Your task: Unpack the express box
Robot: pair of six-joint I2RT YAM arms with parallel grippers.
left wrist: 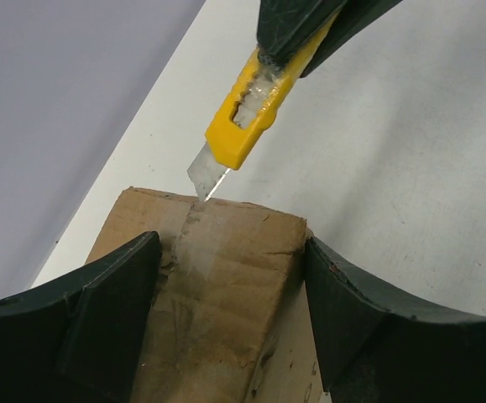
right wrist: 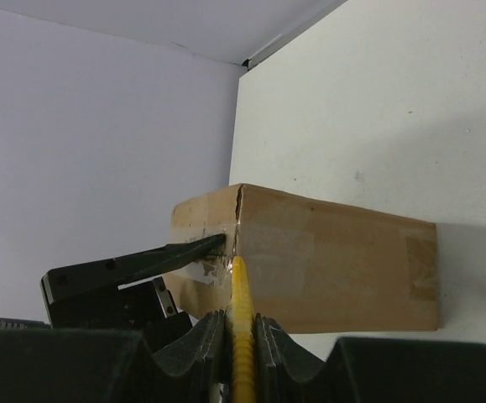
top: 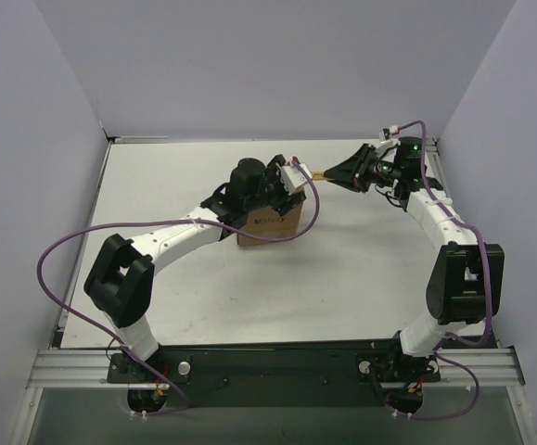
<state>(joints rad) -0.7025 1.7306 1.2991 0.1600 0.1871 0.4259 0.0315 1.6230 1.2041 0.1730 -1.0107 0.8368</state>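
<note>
A white counter (top: pixel 361 278) walled by pale lilac panels carries the express box (top: pixel 270 225), a brown cardboard carton that sits about midway between the left and right edges, slightly nearer the far edge than the near one.

The left arm rises from its base at the near left, bends at a black elbow, then stretches low and to the right, so that its wrist hangs over the carton. The left pincer (top: pixel 284 188) is nearly level and straddles the end of the box. Its wrist camera shows the two dark fingers (left wrist: pixel 100 311) spread wide, one at each side of the box top (left wrist: pixel 217 285), with a strip of clear tape (left wrist: pixel 194 243) running along the closed flaps between them. The fingers grip the cardboard.

The right arm climbs along the right edge of the counter, folds at its elbow and turns its wrist to the left near the far right corner. The right pincer (top: pixel 328 173) is level and aimed at the box, closed tight on a yellow utility knife (top: pixel 318 173). The knife's short steel blade (left wrist: pixel 205 172) is out, and its tip touches the far top edge of the box, right at the taped seam.

The right wrist camera shows the knife (right wrist: pixel 241 336) running straight ahead from between its fingers to the box (right wrist: pixel 326 260), with one finger (right wrist: pixel 142 264) of the left pincer lying against the box beside it.
</note>
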